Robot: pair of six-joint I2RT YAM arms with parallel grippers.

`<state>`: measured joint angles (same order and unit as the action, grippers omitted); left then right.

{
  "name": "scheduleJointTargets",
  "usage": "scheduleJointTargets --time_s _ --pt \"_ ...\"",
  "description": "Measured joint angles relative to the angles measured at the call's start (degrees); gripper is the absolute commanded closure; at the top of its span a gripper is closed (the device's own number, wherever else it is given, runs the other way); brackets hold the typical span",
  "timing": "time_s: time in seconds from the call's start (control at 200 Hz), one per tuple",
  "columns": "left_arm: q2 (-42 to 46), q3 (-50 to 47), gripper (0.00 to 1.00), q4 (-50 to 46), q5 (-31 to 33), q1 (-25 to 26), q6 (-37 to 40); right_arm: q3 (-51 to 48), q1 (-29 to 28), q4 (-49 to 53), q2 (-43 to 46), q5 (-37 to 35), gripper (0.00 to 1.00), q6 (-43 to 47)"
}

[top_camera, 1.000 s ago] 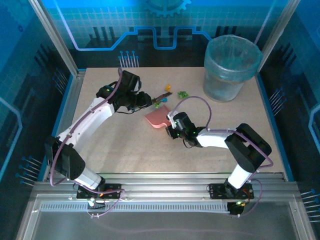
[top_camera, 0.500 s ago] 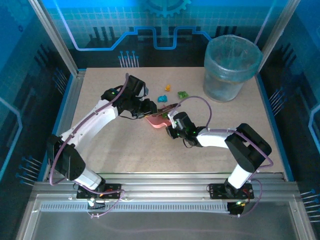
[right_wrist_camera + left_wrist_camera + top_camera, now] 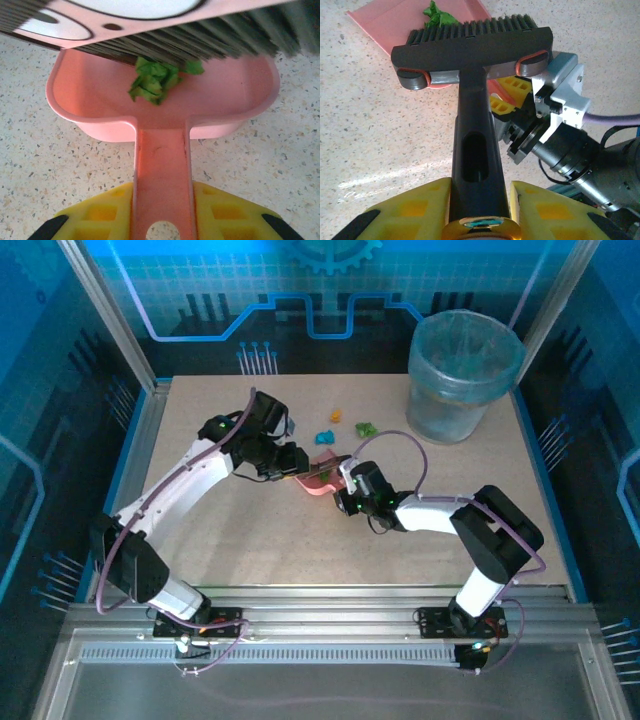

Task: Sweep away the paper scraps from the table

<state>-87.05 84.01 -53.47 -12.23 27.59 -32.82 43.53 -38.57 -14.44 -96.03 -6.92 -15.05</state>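
Note:
My left gripper (image 3: 480, 210) is shut on the black handle of a brush (image 3: 472, 47), whose bristles are over the inside of the pink dustpan (image 3: 95, 100). My right gripper (image 3: 162, 210) is shut on the dustpan's handle, and the pan lies flat on the table (image 3: 250, 540). One crumpled green paper scrap (image 3: 155, 82) sits inside the pan just under the bristles. In the top view, the brush (image 3: 318, 468) meets the dustpan (image 3: 312, 484) mid-table. Beyond them lie a blue scrap (image 3: 325, 437), an orange scrap (image 3: 335, 416) and a green scrap (image 3: 366, 427).
A translucent blue bin (image 3: 462, 360) with a liner stands at the far right corner. The metal frame (image 3: 140, 440) edges the board on the left, right and near sides. Both arms reach toward the table's middle, with the right arm's cable (image 3: 405, 445) looping above it.
My left arm has drawn the brush toward the near side, over the dustpan, pushing a green scrap into the pan. The right gripper and dustpan have barely shifted.

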Motion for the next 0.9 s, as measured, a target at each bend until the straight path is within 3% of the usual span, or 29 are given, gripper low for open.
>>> scheduleJointTargets --time_s 0.495,0.9 --pt "6.1 -0.3 1.0 -6.5 3.5 -3.5 2.6 0.0 0.6 -0.2 0.0 0.5 1.0 -0.6" --pt "9.2 -6.3 1.0 -5.4 3.9 -5.0 2.7 0.0 0.8 -0.2 0.0 0.6 1.0 -0.6"
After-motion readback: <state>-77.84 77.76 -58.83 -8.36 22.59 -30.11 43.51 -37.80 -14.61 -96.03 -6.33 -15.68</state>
